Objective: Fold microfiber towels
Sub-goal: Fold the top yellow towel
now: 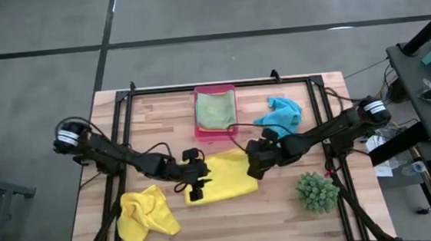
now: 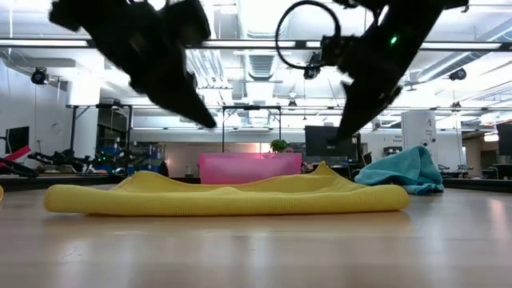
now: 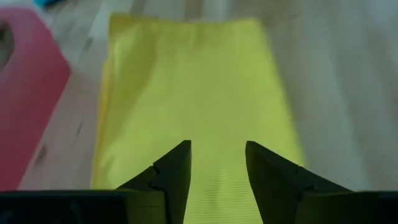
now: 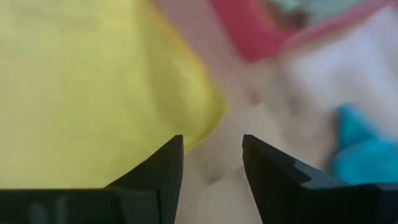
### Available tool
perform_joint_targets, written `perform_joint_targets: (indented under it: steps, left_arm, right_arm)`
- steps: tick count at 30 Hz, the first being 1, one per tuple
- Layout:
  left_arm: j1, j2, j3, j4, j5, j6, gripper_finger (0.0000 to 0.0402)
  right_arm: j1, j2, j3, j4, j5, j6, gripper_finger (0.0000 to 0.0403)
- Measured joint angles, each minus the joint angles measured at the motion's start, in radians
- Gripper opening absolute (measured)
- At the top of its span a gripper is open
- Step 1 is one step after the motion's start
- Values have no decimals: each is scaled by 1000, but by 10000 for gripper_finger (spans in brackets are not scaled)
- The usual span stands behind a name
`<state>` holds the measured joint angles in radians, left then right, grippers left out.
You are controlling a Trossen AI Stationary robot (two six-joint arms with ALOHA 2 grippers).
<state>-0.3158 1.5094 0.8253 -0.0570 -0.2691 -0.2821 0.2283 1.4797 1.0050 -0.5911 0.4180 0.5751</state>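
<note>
Beyond yellow towel (image 2: 232,198), tray (image 2: 250,168) half-hidden.

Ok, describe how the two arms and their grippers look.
Both arms are dark, jointed and slim, each with a white-banded cuff at the shoulder end and black cables looping along it. The left gripper and right gripper each end in two black, wedge-shaped fingers. A small green light glows on one arm in the low view.

The light wooden plank desk (image 1: 161,109) carries a folded yellow microfiber towel (image 1: 228,177) at its middle, a crumpled yellow microfiber towel (image 1: 146,214) at the near left corner, a bunched turquoise blue microfiber towel (image 1: 280,114), a pink plastic tray (image 1: 198,118) holding a light green cloth (image 1: 215,109), and a spiky green plant (image 1: 317,191).
</note>
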Motion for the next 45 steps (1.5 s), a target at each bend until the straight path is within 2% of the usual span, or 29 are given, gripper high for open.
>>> perform_joint_targets:
  steps: [4,9,13,23,30,40,45]
  left_arm:
    - [-34,-76,0,-43,5,-18,138]
    - [-65,-147,-3,-172,5,-106,138]
    - [-81,-165,-32,-213,5,-153,138]
    - [-79,-111,-88,-234,-2,-158,138]
    - [-78,-60,-98,-228,-27,-160,138]
    - [-77,16,-99,-210,-34,-185,138]
    - [-77,41,-99,-202,-36,-190,138]
  right_arm:
    - [6,-59,-30,1,-152,105,159]
    - [12,-98,-80,3,-236,272,162]
    - [16,-104,-126,26,-236,358,162]
    - [5,-103,-277,397,-235,461,162]
    - [-19,-101,-311,424,-198,491,162]
    - [-20,38,-312,491,-190,502,162]
    - [-20,105,-308,644,-201,476,162]
